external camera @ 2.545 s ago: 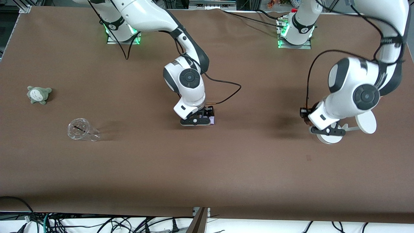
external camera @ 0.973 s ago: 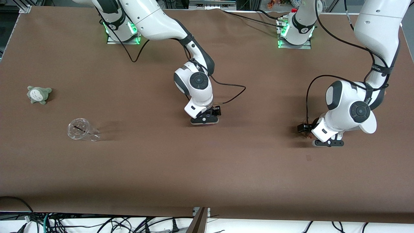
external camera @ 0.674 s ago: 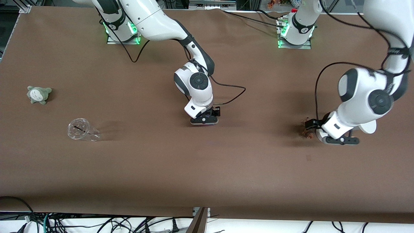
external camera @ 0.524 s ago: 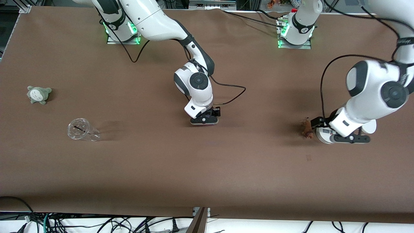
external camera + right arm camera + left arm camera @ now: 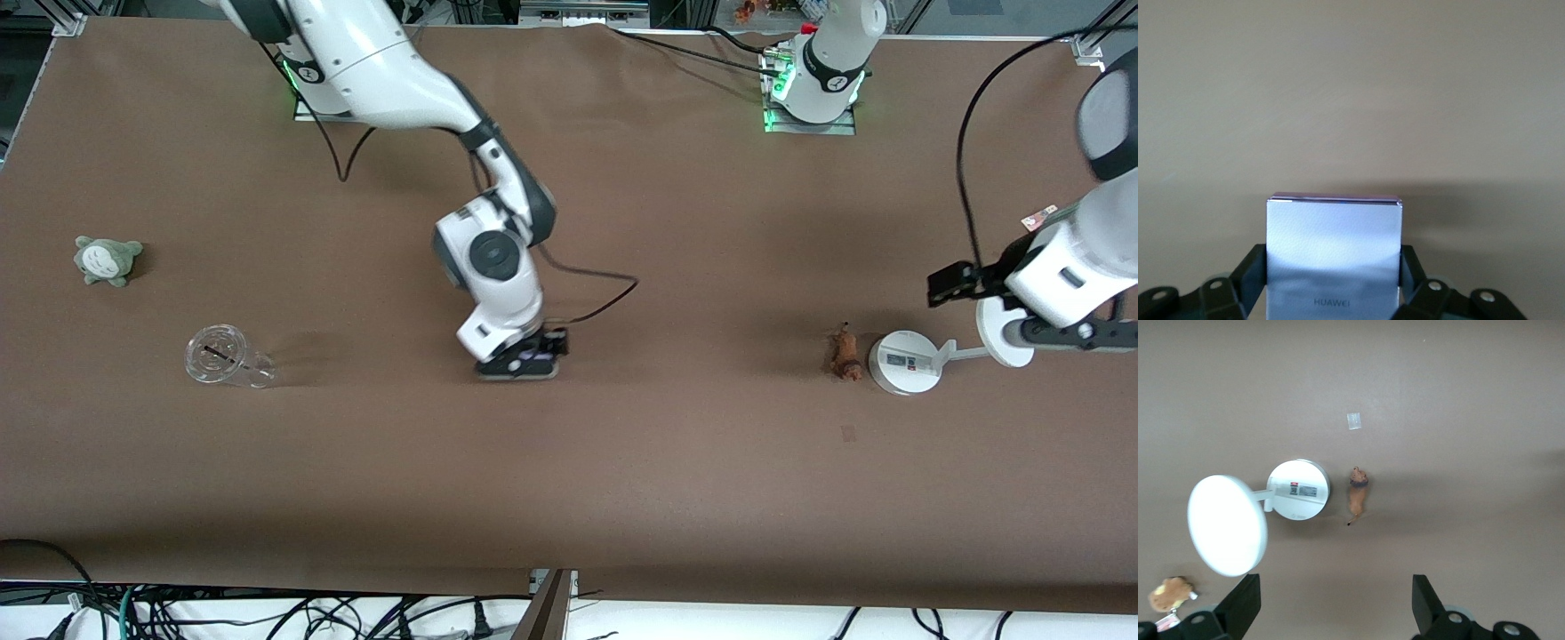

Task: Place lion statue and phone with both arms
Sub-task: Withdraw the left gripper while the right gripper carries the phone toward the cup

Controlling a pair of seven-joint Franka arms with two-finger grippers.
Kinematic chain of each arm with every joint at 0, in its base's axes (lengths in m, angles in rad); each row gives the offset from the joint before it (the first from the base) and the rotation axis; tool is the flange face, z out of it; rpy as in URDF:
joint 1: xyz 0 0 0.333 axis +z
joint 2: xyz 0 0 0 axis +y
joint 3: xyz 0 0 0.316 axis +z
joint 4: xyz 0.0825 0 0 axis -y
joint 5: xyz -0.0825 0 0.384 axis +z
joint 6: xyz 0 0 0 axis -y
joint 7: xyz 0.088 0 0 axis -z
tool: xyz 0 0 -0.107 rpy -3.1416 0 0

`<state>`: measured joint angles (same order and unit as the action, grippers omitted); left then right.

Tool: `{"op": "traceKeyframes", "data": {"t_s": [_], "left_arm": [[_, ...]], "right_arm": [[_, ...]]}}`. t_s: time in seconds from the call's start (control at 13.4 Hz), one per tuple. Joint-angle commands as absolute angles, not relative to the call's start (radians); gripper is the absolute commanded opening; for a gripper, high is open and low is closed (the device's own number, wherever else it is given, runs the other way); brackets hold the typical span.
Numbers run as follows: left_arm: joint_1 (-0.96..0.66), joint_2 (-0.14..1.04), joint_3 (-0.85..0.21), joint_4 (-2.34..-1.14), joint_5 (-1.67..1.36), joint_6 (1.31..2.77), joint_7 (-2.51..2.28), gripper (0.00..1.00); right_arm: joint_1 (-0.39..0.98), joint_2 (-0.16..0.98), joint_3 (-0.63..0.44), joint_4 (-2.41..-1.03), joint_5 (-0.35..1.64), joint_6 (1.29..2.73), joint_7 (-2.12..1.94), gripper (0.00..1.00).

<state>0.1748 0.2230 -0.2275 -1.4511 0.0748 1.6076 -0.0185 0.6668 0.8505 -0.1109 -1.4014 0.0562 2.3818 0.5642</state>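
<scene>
The lion statue (image 5: 843, 354), a small reddish-brown figurine, lies on the table beside the round base of a white stand (image 5: 901, 363). It also shows in the left wrist view (image 5: 1357, 497), free of any gripper. My left gripper (image 5: 1078, 335) is open and empty, raised over the stand's disc (image 5: 1003, 334); its fingers stand wide apart in the left wrist view (image 5: 1331, 613). My right gripper (image 5: 520, 361) is shut on the phone (image 5: 1333, 247), a pale lavender slab with a purple edge, low over the middle of the table. In the front view the phone (image 5: 532, 355) barely shows.
A grey-green plush (image 5: 108, 260) and a clear cup on its side (image 5: 227, 357) lie toward the right arm's end. A tan plush with a tag (image 5: 1168, 595) lies near the stand's disc (image 5: 1227, 523). A small pale scrap (image 5: 1353, 420) lies on the cloth.
My left gripper has let go of the lion statue beside the stand, then risen and moved away toward the left arm's end. My right gripper has come down and closed on the phone.
</scene>
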Motion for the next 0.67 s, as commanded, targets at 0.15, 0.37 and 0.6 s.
{"op": "traceKeyframes", "data": {"t_s": [0.15,0.37,0.6], "left_arm": [[0.074,0.040,-0.042,-1.564,0.008,1.620,0.017,1.00],[0.021,-0.056,0.011,-1.699,0.014,1.670,0.026,1.00],[0.031,-0.104,-0.003,-1.749,0.025,1.660,0.037,1.00]], "right_arm": [[0.459,0.775,-0.095,-1.405,0.069,2.223,0.301,0.49],[0.353,0.769,-0.098,-1.408,0.067,2.195,0.143,0.49],[0.276,0.770,-0.097,-1.411,0.069,2.157,0.075,0.49]]}}
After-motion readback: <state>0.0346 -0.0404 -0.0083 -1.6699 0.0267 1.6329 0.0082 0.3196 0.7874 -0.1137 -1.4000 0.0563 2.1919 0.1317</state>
